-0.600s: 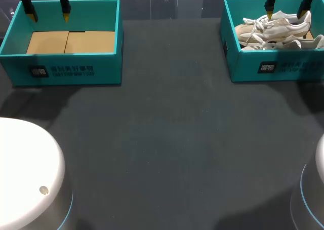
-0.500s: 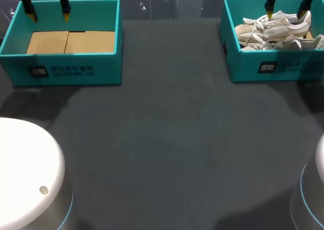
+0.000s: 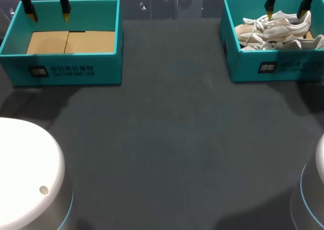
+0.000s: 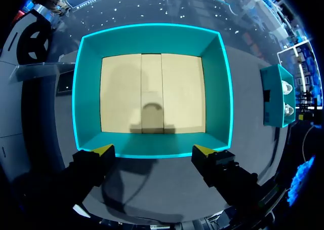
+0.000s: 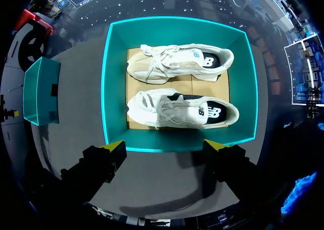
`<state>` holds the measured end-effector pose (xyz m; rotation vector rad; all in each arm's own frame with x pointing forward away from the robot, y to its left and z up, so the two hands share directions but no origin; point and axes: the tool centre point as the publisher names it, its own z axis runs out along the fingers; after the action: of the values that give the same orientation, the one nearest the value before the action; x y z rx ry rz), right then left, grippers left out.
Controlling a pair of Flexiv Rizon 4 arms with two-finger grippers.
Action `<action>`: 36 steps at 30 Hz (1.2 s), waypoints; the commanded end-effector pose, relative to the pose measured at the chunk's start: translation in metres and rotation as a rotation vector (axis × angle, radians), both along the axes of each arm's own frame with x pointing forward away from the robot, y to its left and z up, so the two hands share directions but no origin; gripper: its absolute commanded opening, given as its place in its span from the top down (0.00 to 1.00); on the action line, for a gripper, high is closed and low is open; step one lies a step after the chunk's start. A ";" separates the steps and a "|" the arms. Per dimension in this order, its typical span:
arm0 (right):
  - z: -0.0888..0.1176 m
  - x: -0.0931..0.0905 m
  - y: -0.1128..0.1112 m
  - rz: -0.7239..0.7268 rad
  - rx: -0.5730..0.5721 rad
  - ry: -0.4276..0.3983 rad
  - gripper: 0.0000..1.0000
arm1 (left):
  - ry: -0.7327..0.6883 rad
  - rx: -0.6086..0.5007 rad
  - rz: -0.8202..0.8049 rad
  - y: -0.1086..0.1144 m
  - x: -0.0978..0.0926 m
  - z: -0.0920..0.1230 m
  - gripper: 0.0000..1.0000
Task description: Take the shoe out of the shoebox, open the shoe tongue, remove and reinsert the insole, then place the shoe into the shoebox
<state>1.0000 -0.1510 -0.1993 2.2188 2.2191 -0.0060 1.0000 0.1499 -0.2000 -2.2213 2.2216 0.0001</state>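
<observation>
Plainly, little stands in the way on the dark table (image 3: pixel 167 154): its wide middle holds nothing between the two teal boxes, and only the white rounded arm bases bulge in at the lower left (image 3: pixel 25 174) and lower right (image 3: pixel 320 164) of the frame.

At the upper left sits a second teal box (image 3: pixel 71 73), with nothing on its tan cardboard floor and a dark printed label on its front wall. The left gripper (image 3: pixel 49 17) hangs above its far edge with its yellow-tipped fingers spread wide and holding nothing. In the left wrist view that gripper (image 4: pixel 153 150) straddles the box's near wall, and the box (image 4: pixel 152 37) lies ahead of it.

At the upper right of the frame stands the shoebox (image 3: pixel 283 68), also teal with a label on its front. The right gripper (image 3: pixel 285 13) hovers over it, fingers well apart and touching nothing. In the right wrist view this gripper (image 5: pixel 166 146) sits over the near wall of the shoebox (image 5: pixel 115 88).

Inside lie a pair of shoes (image 3: pixel 276 30), side by side on the cardboard floor with toes pointing the same way. The nearer shoe (image 5: pixel 182 111) is white, the farther shoe (image 5: pixel 179 63) more cream. Both have pale laces loosely strewn and dark linings at the openings.
</observation>
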 end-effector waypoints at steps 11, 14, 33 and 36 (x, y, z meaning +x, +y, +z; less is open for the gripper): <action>-0.014 0.002 -0.045 -0.058 -0.076 0.005 0.00 | 0.000 0.000 0.000 0.000 0.000 0.000 0.00; -0.019 0.001 -0.060 -0.081 -0.095 0.008 0.00 | 0.000 0.000 0.000 0.000 0.000 0.000 0.00; -0.064 0.011 -0.122 -0.087 -0.199 0.027 0.00 | 0.000 0.000 0.000 0.000 0.000 0.000 0.00; -0.072 0.011 -0.129 -0.084 -0.206 0.029 0.00 | 0.000 0.000 0.000 0.000 0.000 0.000 0.00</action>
<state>1.0066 -0.2775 -0.2641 2.2053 2.0280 -0.2538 1.0000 0.1499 -0.2000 -2.2213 2.2216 0.0000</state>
